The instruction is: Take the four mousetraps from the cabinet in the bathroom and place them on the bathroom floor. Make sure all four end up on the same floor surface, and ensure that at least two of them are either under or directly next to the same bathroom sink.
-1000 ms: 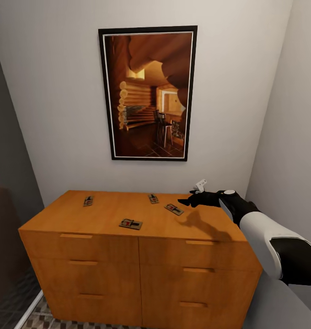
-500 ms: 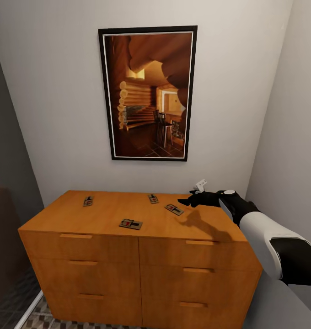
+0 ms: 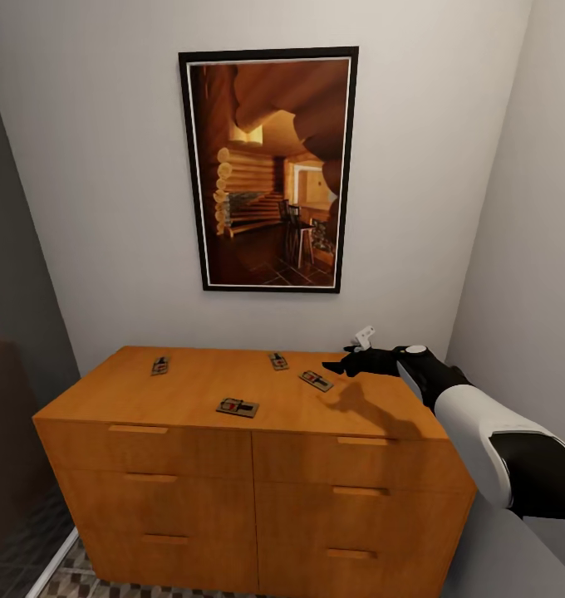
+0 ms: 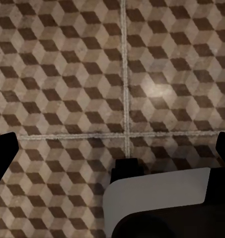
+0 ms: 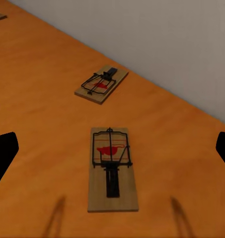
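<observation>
Several mousetraps lie flat on top of the orange-brown cabinet (image 3: 191,390): one at the back left (image 3: 160,365), one near the front (image 3: 238,407), one at the back middle (image 3: 278,360) and one to its right (image 3: 316,380). My right gripper (image 3: 332,366) hovers just above the top, right beside that last trap. In the right wrist view this mousetrap (image 5: 111,166) lies between the widely spread fingers of the open gripper (image 5: 112,148), with another mousetrap (image 5: 101,84) beyond it. My left gripper (image 4: 114,148) is open over the cube-patterned bathroom floor (image 4: 67,74), holding nothing.
A framed picture (image 3: 268,169) hangs on the white wall behind the cabinet. A grey wall (image 3: 523,249) stands close on the right, a dark surface (image 3: 8,332) on the left. Patterned floor tiles (image 3: 62,581) show at the cabinet's lower left.
</observation>
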Tool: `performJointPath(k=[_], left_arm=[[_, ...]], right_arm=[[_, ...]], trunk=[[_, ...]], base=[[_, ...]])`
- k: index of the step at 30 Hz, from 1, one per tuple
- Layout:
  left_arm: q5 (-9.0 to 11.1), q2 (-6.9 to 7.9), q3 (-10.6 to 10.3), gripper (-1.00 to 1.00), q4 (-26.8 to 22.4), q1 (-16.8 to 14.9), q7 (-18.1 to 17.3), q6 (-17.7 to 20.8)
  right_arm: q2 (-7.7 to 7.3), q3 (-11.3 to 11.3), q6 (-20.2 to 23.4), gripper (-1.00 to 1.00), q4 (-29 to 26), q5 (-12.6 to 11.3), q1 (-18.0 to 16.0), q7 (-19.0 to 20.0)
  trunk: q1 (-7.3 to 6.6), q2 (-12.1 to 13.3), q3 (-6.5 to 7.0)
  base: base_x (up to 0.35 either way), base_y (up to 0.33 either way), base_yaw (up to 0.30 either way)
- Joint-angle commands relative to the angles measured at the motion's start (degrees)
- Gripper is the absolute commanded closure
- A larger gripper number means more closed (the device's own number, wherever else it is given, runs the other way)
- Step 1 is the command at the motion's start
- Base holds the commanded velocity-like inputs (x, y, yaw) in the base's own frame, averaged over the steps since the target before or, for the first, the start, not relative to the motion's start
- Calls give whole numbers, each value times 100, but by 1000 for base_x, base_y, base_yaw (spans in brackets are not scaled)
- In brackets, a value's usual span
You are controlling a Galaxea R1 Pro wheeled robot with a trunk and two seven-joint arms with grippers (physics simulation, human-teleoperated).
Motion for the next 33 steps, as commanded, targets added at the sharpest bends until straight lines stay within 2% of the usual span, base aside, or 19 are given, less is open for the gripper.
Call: performJointPath(k=[1, 33], left_arm=[[6, 5, -30, -100, -10, -3, -2, 20], [-1, 5, -30, -100, 25, -3, -2, 20]], right_arm=[[-1, 29, 41, -100, -12, -23, -2, 10], [-9, 29, 41, -100, 81, -23, -2, 10]], trunk=[[0, -4, -7], [0, -4, -7]], base=[[0, 0, 0], [0, 0, 0]])
